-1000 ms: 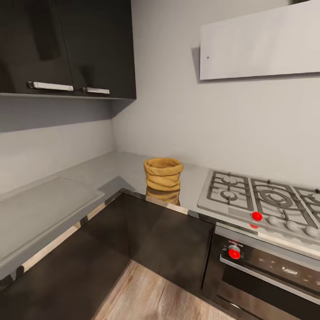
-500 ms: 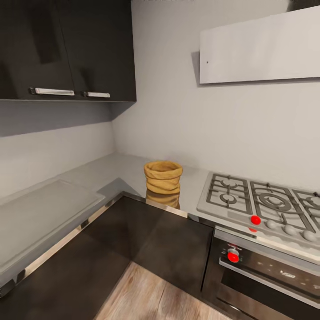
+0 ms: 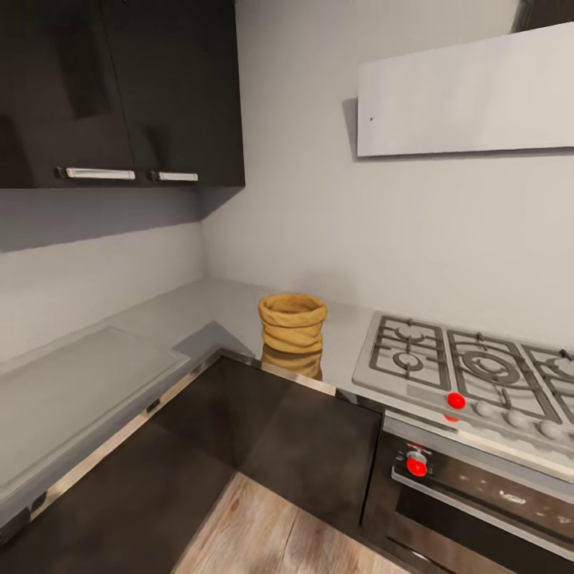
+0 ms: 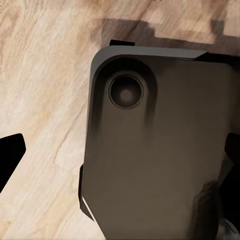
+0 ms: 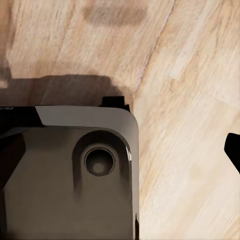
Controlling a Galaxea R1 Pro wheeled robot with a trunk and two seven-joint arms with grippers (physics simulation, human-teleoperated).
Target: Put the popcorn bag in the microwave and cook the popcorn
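Popcorn bag stands upright on the bench, near the front edge at the inner corner of the L, w/ its reflection showing in the shiny steel strip just below it. Bag's mouth is open, rim rolled; can't see inside. Nothing is touching it.

To the right of the bag, close but apart, is the gas hob w/ dark grates and a red knob at its front. Under the hob sits the oven, w/ another red knob on its panel. On the bench to the left lies a flat pale slab, well apart from the bag. Dark wall cupboards w/ pale bar handles hang over the left run; a pale hood panel is on the wall above the hob. Dark cabinet fronts below the bench, pale wood floor at the bottom.

Left wrist view: the left gripper points down at the wood floor over the robot's dark base; black fingertips sit at opposite edges, i.e. spread wide, holding nothing. Right wrist view: the right gripper also faces the floor and base, one black tip at the edge, the other side lost in dark — can't tell if spread or pressed together.
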